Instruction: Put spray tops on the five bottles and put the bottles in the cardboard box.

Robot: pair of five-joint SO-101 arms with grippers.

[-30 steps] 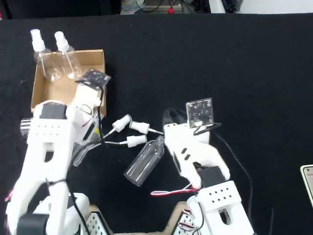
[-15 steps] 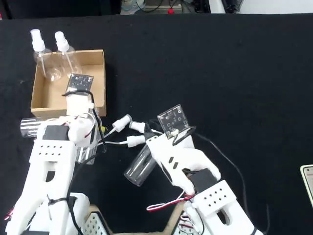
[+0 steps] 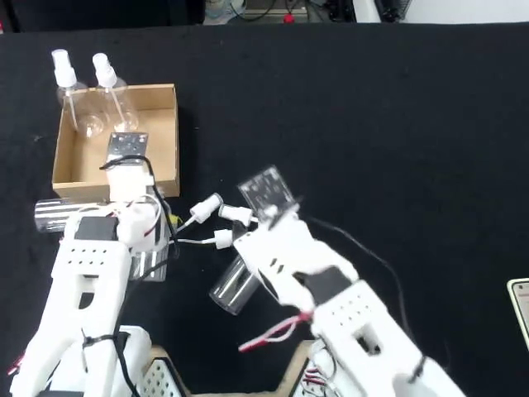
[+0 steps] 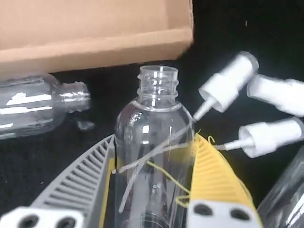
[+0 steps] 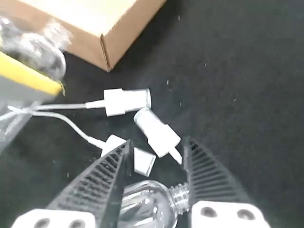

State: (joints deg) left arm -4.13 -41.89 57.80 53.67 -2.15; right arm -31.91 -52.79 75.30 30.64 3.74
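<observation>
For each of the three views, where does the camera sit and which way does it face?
High view: fixed above the table, looking down; left arm and right arm show, cardboard box at upper left.
Left wrist view: on the left arm, facing along the left gripper, which holds an uncapped bottle, toward the box.
Right wrist view: on the right arm, facing down through the open right gripper at loose spray tops.
Shared: all three show spray tops and box.
</observation>
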